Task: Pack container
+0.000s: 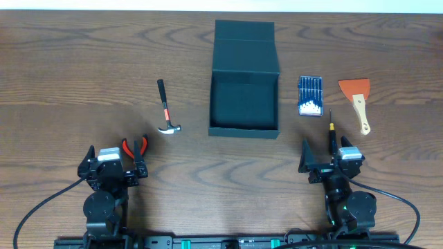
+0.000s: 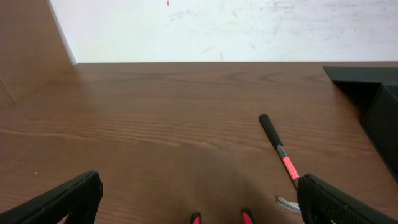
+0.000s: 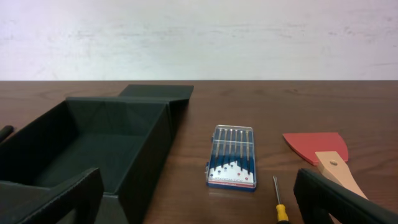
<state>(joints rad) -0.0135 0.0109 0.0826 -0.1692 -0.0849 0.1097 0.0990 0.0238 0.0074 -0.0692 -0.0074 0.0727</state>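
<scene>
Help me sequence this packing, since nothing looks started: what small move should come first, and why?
Probably ease the left end effector forward and down over the pliers: its jaws are open and empty, the red handles lie just ahead between its fingers, and the container stands open and empty.

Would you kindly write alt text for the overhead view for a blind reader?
The dark container, open and empty, stands on the table, lid folded back. Left of it lie a hammer and red-handled pliers; right, a blue bit case, a screwdriver and an orange scraper. The left gripper and right gripper are open.
</scene>
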